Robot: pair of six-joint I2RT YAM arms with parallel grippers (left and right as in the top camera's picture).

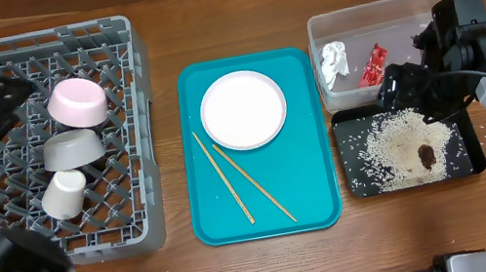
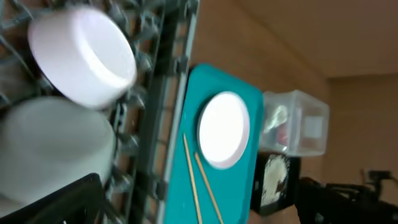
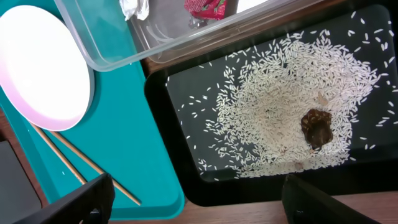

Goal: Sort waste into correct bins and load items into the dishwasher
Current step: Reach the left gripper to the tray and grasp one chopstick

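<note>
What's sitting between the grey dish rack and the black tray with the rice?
The teal tray, holding the white plate and two chopsticks. The overhead view shows it best.

1. The left wrist view is blurred; the left gripper (image 1: pixel 11 96) is spread wide.
2. The right wrist view's top edge cuts off the clear tub (image 3: pixel 186 46), tissue (image 3: pixel 134 7) and red wrapper (image 3: pixel 205 6).
3. Overhead, the right gripper (image 1: pixel 414 93) hides part of the rim of the black tray (image 1: pixel 348 188).

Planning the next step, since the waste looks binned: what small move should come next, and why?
Probably bring the left gripper from over the dish rack toward the white plate: plate and chopsticks lie on the teal tray, while the pink bowl, grey bowl and cup already sit in the rack.
</note>
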